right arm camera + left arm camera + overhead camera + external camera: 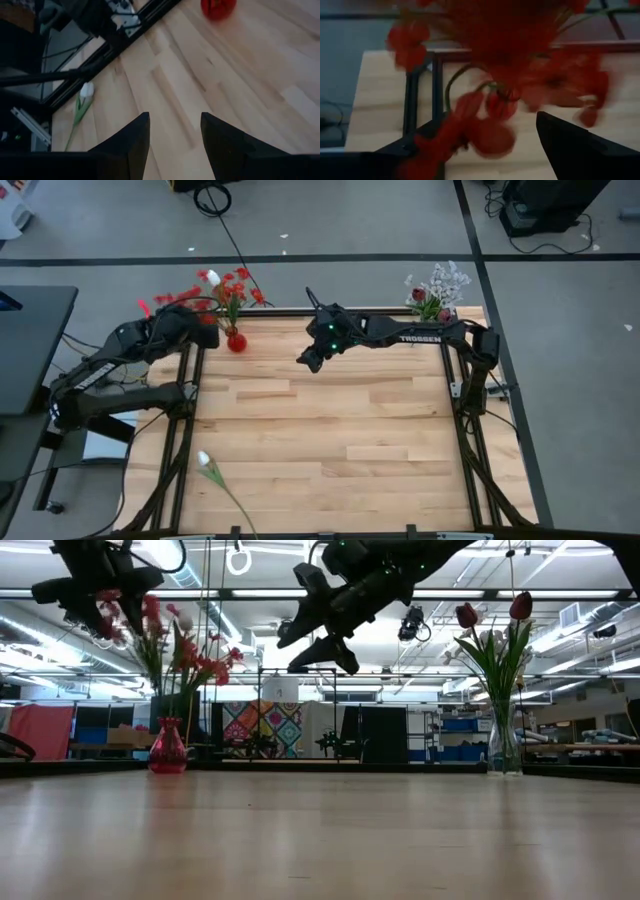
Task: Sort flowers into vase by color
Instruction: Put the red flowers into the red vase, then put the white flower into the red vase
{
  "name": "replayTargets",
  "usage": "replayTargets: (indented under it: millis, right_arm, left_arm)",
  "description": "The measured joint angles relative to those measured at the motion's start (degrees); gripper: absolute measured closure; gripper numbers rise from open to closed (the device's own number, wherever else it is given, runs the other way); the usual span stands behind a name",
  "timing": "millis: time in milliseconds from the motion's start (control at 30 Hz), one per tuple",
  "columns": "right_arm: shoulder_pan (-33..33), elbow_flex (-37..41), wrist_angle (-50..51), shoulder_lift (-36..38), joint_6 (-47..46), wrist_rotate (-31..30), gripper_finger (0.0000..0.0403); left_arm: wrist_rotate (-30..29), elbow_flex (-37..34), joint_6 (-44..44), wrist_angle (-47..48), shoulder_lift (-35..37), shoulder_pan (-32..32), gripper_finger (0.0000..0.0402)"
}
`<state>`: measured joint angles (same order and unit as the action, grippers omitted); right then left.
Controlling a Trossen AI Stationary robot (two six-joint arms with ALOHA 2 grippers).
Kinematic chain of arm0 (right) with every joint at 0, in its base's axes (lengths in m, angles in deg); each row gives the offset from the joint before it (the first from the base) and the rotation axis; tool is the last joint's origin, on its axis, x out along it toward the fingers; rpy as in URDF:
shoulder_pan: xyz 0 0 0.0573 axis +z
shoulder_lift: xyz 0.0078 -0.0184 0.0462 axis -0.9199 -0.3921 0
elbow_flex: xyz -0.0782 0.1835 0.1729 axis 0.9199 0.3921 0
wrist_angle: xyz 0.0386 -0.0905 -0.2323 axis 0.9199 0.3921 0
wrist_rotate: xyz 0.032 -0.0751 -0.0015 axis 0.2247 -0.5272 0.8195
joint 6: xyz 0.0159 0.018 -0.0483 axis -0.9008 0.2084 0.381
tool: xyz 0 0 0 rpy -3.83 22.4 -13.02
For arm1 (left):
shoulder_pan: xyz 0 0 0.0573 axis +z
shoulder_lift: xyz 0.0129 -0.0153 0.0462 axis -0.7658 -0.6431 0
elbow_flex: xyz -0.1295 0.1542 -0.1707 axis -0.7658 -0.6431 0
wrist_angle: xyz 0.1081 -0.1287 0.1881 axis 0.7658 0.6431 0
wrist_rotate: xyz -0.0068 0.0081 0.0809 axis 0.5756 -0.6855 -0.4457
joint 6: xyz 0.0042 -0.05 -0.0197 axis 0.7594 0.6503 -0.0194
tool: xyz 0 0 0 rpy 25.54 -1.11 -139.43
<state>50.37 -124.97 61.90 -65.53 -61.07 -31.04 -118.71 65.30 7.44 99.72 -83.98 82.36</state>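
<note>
A red vase (pixel 236 340) at the table's far left holds red flowers (pixel 232 288) and one white bud (pixel 212 277). My left gripper (pixel 205 320) hangs open just left of that bunch. In its wrist view the red blooms (pixel 485 125) fill the space before its fingers (pixel 580 145). My right gripper (pixel 175 135) is open and holds nothing. It hovers high over the table's far middle (pixel 312 358). A white tulip (pixel 205 462) lies flat on the table near the front left corner. A clear vase (pixel 505 740) at the far right holds maroon tulips (pixel 520 608) and pale whitish sprigs (pixel 447 280). My left gripper stands open, close against the red flowers (pixel 470 130) above the red vase. The blooms blur together in front of the fingers, so I cannot tell whether a finger touches one.
Black frame rails (pixel 190 410) run along the table's left and right sides. The wooden tabletop (pixel 340 430) between the two vases is bare planks. Cables and stands lie on the floor beyond the far edge.
</note>
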Motion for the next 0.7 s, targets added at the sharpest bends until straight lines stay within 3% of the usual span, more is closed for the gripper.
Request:
replayTargets:
  millis: [367,533,700]
  right_arm:
    - [1.5,0.0,2.1,0.0,2.8,3.2,0.022]
    - [1.5,0.0,4.0,0.0,3.7,3.8,0.022]
    - [1.5,0.0,4.9,0.0,4.4,3.6,0.022]
  left_arm:
    - [11.3,12.2,3.5,11.8,-1.3,-3.5,0.0115]
    - [21.2,12.9,7.5,19.8,-1.3,-8.2,0.0135]
    - [23.8,12.0,13.0,19.4,-2.0,-14.1,0.0157]
